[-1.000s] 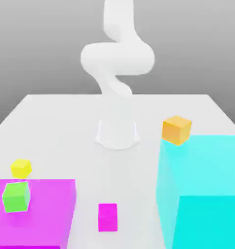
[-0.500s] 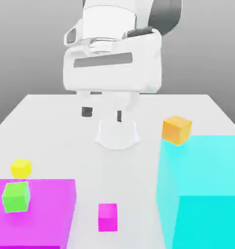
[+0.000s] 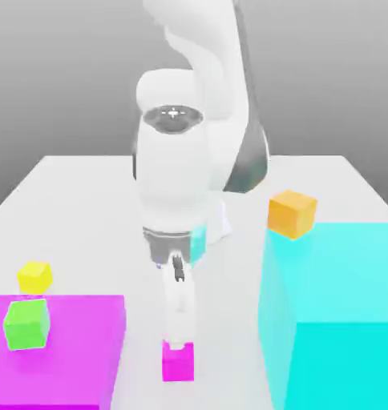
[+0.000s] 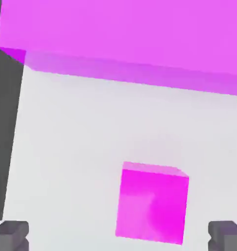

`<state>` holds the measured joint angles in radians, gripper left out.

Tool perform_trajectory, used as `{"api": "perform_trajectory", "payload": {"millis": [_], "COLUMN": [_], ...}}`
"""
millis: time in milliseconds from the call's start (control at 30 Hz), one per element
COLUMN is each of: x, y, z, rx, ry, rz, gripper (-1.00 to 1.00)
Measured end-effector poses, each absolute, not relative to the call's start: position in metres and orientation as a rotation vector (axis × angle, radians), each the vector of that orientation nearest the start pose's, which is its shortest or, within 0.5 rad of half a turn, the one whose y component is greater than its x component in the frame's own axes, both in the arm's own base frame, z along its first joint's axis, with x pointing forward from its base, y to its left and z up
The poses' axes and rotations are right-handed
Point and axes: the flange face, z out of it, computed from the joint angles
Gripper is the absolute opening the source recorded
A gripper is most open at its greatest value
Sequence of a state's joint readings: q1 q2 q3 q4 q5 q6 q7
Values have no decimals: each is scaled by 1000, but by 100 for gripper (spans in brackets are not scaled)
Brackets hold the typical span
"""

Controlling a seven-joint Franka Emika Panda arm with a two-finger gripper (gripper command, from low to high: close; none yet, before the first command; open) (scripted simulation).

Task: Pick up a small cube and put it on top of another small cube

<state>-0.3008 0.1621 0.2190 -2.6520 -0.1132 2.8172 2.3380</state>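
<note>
The arm swings down and forward, bringing the gripper [image 3: 179,346] over the small magenta cube [image 3: 178,364]!
Its fingers [image 4: 11,235] stand wide apart, nothing between them yet gripped, and the cube sits on the table [image 3: 229,320] between the magenta slab [image 3: 57,344] and the big cyan block [image 3: 341,272]; the green cube [image 3: 27,324] rests on the slab, the yellow cube [image 3: 35,278] just behind, the orange cube [image 3: 292,214] by the cyan block's back corner.

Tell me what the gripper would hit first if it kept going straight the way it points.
Probably the small magenta cube: it lies between the open fingertips of the gripper, a bit off centre, with the table under it. How far down it is, I can't tell.
</note>
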Motion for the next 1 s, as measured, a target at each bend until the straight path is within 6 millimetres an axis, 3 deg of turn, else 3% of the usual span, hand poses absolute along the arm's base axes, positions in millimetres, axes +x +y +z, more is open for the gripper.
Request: {"api": "perform_trajectory", "payload": {"millis": [133,167,400,600,700,800,1000], "x": [420,420,420,420,431,436,425], "y": [-25,-25,-25,-27,-67,-123,-225], "z": [146,135,132,189,214,239,296], "rx": [-1238,-1238,-1237,-1238,-1252,-1243,-1271], "ry": [2885,2886,2885,2885,2883,2888,2874], "rz": [2,2,1,-2,-8,-10,-4], "gripper": [0,-100,-100,-100,-100,-100,-100]}}
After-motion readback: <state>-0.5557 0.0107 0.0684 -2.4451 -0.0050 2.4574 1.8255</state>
